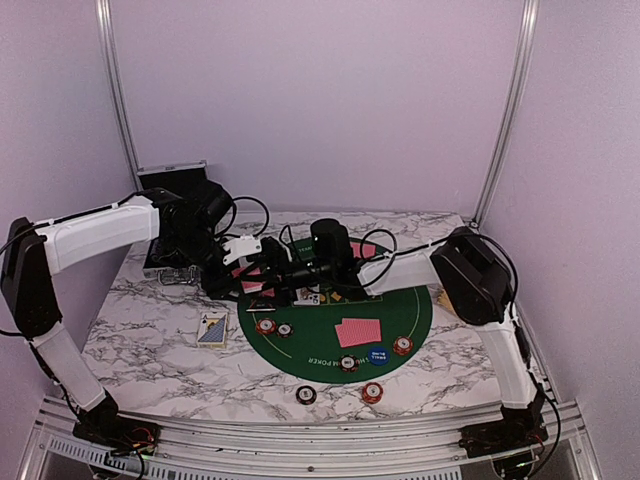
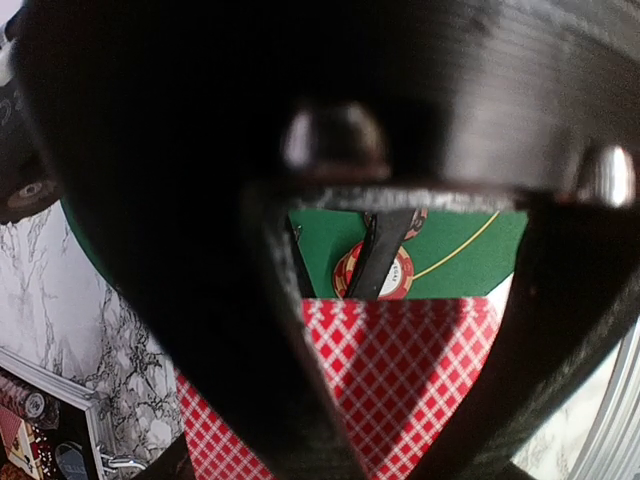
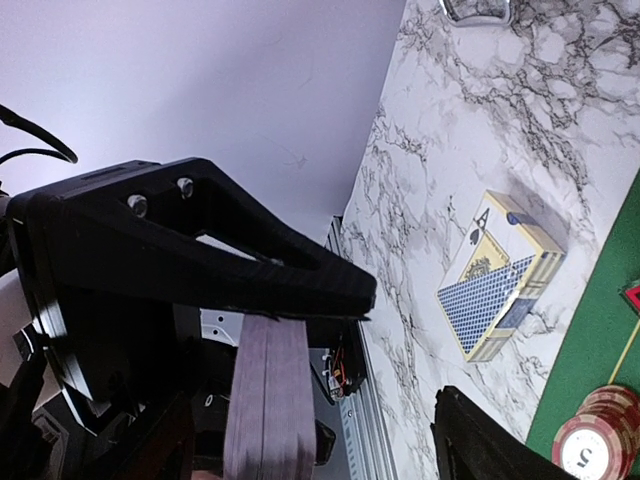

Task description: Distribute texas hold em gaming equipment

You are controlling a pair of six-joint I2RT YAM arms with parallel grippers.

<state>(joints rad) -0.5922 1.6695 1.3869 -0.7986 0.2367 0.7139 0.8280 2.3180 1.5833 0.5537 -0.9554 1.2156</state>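
2 chips (image 1: 372,392) on bare marble (image 1: 150,350), 1 blue button (image 1: 377,355), 1 card box (image 1: 212,329)

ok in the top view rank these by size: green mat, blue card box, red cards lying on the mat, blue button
1. green mat
2. red cards and card box, too alike to rank
3. blue button

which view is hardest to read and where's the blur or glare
left wrist is worst: a blurred black mass fills most of it, with glints on two screw heads, leaving a small clearer window on a red checked card; right wrist is crisp on the card box but soft on the near card stack; top external is evenly lit, low in detail.
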